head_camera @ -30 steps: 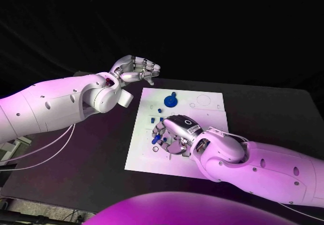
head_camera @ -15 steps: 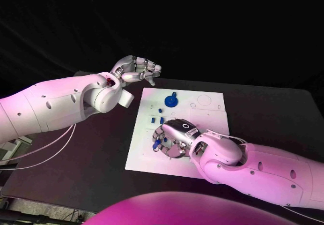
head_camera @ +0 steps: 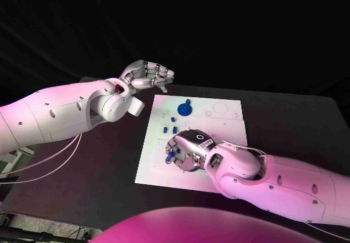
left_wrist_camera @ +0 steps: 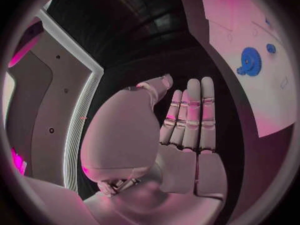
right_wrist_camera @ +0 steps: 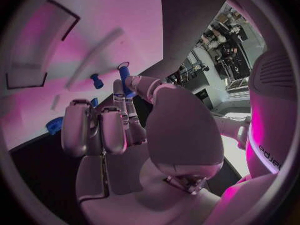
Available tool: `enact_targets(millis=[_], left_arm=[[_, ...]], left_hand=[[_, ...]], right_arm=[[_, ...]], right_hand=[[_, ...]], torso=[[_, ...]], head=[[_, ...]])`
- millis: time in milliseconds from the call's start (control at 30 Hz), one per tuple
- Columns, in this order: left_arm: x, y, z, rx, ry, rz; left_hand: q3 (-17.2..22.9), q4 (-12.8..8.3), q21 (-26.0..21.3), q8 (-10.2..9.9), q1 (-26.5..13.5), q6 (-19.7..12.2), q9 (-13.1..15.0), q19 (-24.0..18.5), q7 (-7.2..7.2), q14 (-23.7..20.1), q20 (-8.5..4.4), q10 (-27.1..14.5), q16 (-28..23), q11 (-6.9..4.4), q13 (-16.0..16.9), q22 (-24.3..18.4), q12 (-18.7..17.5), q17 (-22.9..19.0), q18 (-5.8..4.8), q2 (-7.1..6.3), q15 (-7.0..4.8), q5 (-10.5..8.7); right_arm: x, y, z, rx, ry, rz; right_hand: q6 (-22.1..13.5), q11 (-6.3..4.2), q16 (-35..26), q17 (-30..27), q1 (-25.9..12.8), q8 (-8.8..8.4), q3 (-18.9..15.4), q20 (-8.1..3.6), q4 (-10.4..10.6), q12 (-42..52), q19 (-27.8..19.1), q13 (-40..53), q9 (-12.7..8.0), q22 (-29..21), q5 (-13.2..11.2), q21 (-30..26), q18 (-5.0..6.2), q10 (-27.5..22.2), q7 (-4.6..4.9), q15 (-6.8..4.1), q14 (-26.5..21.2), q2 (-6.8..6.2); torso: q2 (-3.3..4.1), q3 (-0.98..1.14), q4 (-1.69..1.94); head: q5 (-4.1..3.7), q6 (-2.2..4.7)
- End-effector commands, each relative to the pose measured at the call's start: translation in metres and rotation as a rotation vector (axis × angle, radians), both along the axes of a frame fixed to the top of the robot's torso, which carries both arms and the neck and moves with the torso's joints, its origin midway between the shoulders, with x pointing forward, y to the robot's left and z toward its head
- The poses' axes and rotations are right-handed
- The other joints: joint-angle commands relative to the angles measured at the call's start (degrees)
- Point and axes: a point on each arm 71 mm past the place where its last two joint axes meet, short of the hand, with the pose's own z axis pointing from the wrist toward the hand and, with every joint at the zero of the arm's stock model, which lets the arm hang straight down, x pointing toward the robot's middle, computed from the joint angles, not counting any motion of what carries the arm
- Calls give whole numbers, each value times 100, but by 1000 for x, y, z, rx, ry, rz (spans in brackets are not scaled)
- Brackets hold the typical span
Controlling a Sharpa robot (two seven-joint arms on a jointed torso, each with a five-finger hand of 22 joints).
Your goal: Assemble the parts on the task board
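Parts, small and blue, lie on the white task board [head_camera: 219, 121] in the middle of the black table [head_camera: 292, 121]. From the head view, the right hand [head_camera: 189, 149] is down over the near left area of the board, fingers curled toward the surface among several small blue pieces. In the right wrist view, its fingertips [right_wrist_camera: 122, 92] touch an upright blue peg [right_wrist_camera: 126, 80], with the thumb close beside it; whether the peg is truly pinched I cannot tell. A second, shorter blue peg [right_wrist_camera: 96, 81] stands just beside it on the board, and a blue toothed piece [right_wrist_camera: 55, 125] shows near the palm.

Farther along the board, toward its far end, a blue gear [head_camera: 185, 108] lies flat, well apart from the right hand.

The left hand [head_camera: 149, 75] hangs in the air beyond the board's far left corner, fingers curled in, holding nothing. Its wrist view shows those fingers [left_wrist_camera: 194, 115] side by side.
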Motion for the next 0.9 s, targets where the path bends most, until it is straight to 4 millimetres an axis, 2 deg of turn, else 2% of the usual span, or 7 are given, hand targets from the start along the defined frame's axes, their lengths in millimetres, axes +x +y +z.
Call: enact_targets(millis=[33,633,900], left_arm=[[-1,-2,1,-10,2,-15],[-1,-1,1,-9,1,-13],[-1,0,1,-9,1,-13]], left_hand=[[14,-35,-15,4,-7,-48,-8,-23,-11,-33,25,-40,-23,-2,4,-3,16,-8,72,40,8,38],[21,-44,-12,6,-6,-53,-9,-27,-8,-38,27,-55,-25,2,4,-1,21,-9,72,50,12,37],[21,-44,-12,6,-6,-53,-9,-27,-8,-38,27,-55,-25,2,4,-1,21,-9,72,50,12,37]], right_arm=[[0,1,-3,-36,-2,6],[0,0,-6,-63,16,6],[-1,0,-5,-50,14,7]], right_hand=[[40,12,-22,1,-57,25,-28,24,-9,-20,-2,7,565,761,-9,-5,-105,-10,5,-9,121,-11],[33,13,-27,-11,-74,33,-49,24,-16,-21,-3,10,576,762,-11,-6,-105,-10,5,-9,119,-18],[33,13,-29,-15,-78,37,-54,24,-19,-21,-4,11,580,762,-12,-7,-104,-9,4,-9,118,-17]], torso=[[-1,2,1],[-4,-2,0],[-6,2,2]], head=[[-7,0],[20,0],[41,0]])
